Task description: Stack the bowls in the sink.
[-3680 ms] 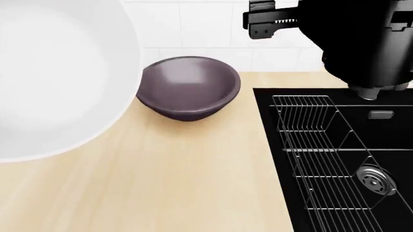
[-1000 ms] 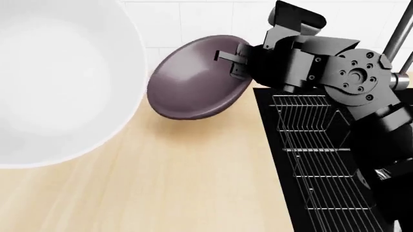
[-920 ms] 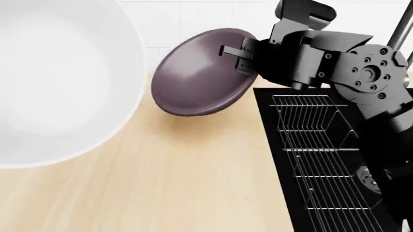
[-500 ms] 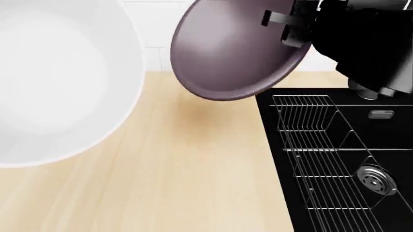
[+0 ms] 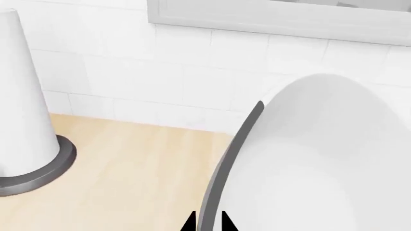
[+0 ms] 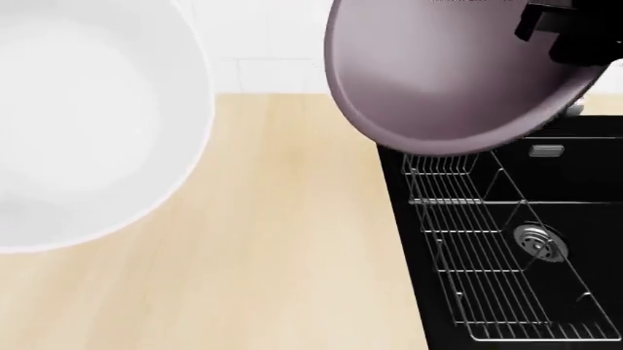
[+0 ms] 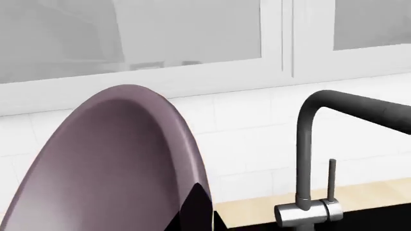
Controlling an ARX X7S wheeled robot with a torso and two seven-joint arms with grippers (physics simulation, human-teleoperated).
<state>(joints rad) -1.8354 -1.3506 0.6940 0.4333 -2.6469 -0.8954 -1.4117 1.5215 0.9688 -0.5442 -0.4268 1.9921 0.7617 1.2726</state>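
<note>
the dark bowl (image 6: 443, 80), pinched at its rim by the right gripper (image 6: 570, 33) fingers, has risen off the counter (image 6: 282, 240) and now hangs tilted over the sink (image 6: 584, 189) edge, still being carried toward the sink, while the left fingers (image 5: 224, 222) grip the white bowl (image 6: 83, 124) aloft.

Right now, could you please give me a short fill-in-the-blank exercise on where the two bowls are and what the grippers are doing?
1. The right gripper holds the dark ____ bowl by its rim, tilted, in the air.
2. The left gripper is closed on the rim of the ____ bowl.
3. Inside the black sink lies a wire ____ beside the round steel drain.
4. The number of bowls already in the sink is ____.

Missing words: purplish-grey; white; rack; zero
</note>
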